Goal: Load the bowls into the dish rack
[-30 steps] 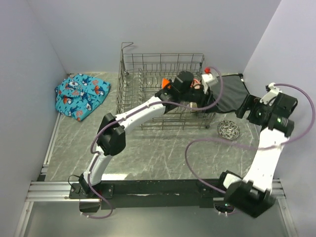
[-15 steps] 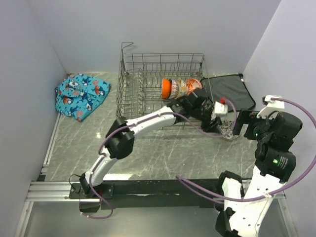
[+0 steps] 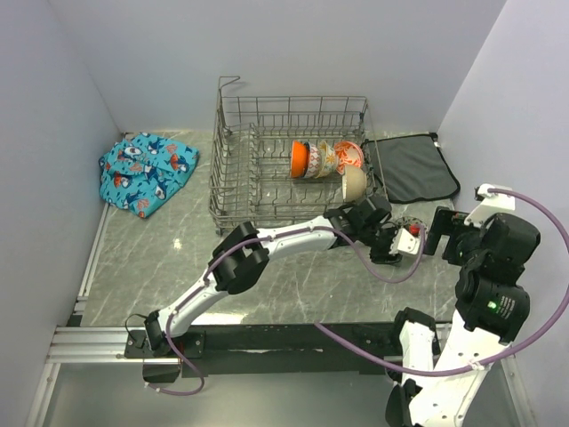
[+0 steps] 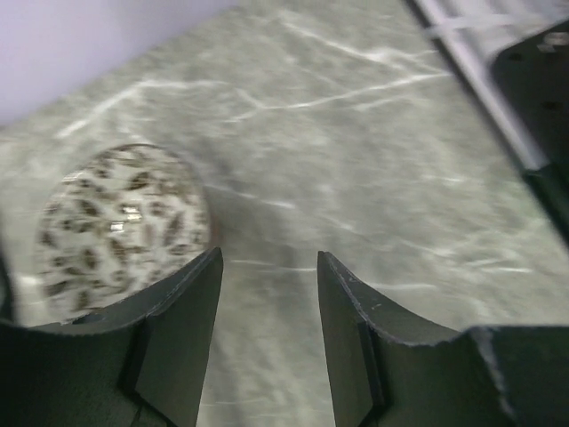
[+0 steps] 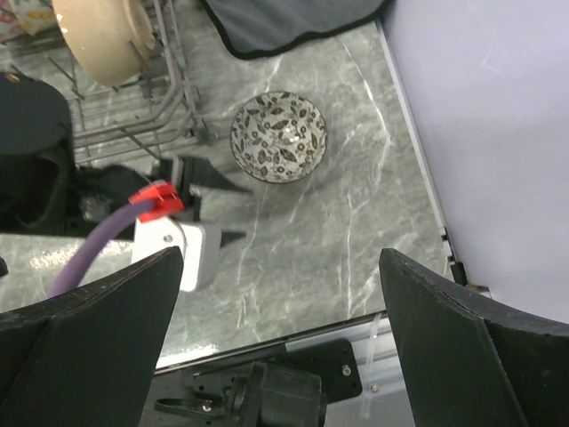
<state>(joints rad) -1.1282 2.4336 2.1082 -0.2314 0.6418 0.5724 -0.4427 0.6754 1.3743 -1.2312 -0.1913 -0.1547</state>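
While the left gripper (image 4: pixel 268 267) hangs low over the table (image 3: pixel 293 276), its two dark fingers (image 4: pixel 182 329) stand partly apart and only bare stone shows between them, so it holds nothing. A black-and-white speckled bowl (image 5: pixel 278 137) sits the right way up on the table, just past the right end of the dish rack (image 3: pixel 236 169) and near the front edge of the dark grey mat (image 3: pixel 413 166). From the left wrist camera, this bowl is off to the left of the gap between the fingers. From the right wrist camera, one left finger tip looks close to the bowl's rim, but it does not touch. Five bowls are in the dish rack, all at its right end. An orange bowl (image 3: pixel 300 159), two cream patterned bowls (image 3: pixel 322 158) and a bowl with a reddish pattern (image 3: pixel 348 153) stand on their edges in a row, close together. A plain cream bowl (image 3: pixel 355 184) leans on its edge just in front of them, by the rack's right wall. The right gripper (image 5: pixel 280 258) is up in the air to the right of the speckled bowl, looking down on it, with its fingers spread very wide and nothing in them. A blue cloth with pictures (image 3: pixel 147 172) lies on the table, well to the left of the rack.
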